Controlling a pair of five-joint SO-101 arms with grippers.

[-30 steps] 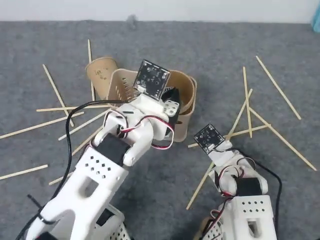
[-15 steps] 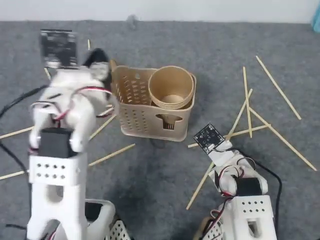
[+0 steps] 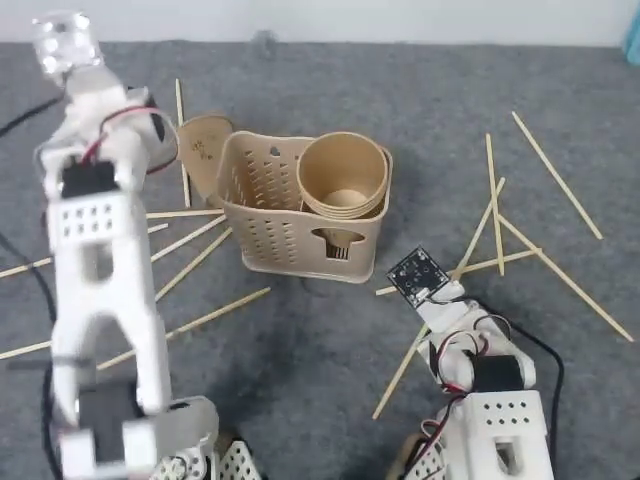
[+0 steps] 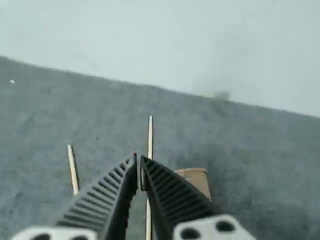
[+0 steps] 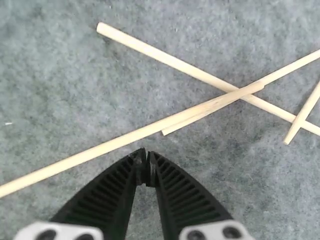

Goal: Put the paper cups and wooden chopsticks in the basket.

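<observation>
Left wrist view: the left gripper [image 4: 139,161] has its jaws pressed together with nothing between them, and it hangs above the mat [image 3: 330,330] at the far left. Straight beyond its tips lies a far chopstick [image 4: 150,132], its long axis running near to far, roughly in line with the jaws. Just right of that stick the loose cup [image 4: 194,179] lies on its side, against the left wall of the basket [image 3: 270,230]. The basket holds the stacked cups [image 3: 345,178] in its right end. The left arm is the nearer one to the loose cup, which sits to the right of its tips, so a grab would probably call for spreading the jaws and swinging right toward the rim. The right gripper [image 5: 146,159] is likewise closed on nothing, low over the mat at the near right. A long chopstick [image 5: 100,150] lies just beyond its tips, with its long axis across the line of the jaws, so the wrist must turn before a pinch. Two more sticks cross it a little farther out, so a pinch there may catch more than one. Other sticks lie scattered on both sides of the basket.
</observation>
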